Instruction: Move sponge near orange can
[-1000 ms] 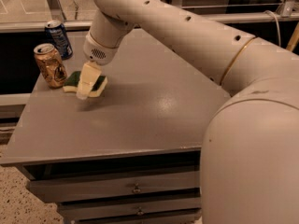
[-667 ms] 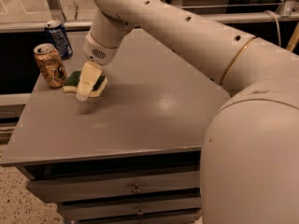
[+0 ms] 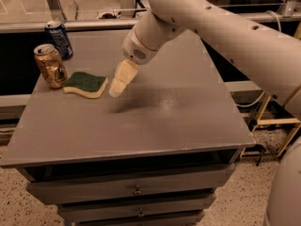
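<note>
**Hovering pincer, sponge set down beside the orange can**

Hanging from the pale arm, the pincer slants down toward the grey tabletop, with its tip low over the surface and a soft shadow just under it. How far it is open cannot be told from this view, since it reads as one pale wedge. It has hold of nothing.

Just beside the pincer's tip, on the side away from the arm's wrist, lies the sponge. It is flat on the tabletop, with the dark green scrub face up and the pale yellow foam showing along its near edge (whether the tip touches that edge cannot be told).

Beyond the sponge from the pincer stands the orange can. It is upright, silver top up, and just beside the sponge's far end. Farther from the pincer, behind the orange can near the back edge of the tabletop, stands a dark blue can, also upright and apart from the orange one.

Below the pincer, at the front of the cabinet under the tabletop, are drawers with small pulls.
</note>
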{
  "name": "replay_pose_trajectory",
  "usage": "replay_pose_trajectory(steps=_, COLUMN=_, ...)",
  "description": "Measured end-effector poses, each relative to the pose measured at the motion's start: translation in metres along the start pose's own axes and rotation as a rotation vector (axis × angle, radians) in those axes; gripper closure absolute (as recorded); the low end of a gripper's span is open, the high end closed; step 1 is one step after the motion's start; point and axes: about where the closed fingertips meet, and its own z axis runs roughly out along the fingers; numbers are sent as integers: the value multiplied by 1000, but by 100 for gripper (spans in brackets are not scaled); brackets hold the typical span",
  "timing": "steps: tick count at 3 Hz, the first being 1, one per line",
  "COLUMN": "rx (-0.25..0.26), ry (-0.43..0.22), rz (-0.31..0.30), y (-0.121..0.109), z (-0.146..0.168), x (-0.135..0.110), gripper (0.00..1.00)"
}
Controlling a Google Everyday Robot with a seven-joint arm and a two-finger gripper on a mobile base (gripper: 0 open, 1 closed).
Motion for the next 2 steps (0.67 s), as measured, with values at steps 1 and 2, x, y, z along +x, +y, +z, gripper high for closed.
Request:
replay_pose_trajectory(steps=1, rx=46, ry=-74, rz=-11, y=-10, z=-32, x=25, gripper=0)
replay_pose_trajectory(steps=2, rx=54, ry=-77, rz=-15, y=-11, z=-38, x=32, gripper=0)
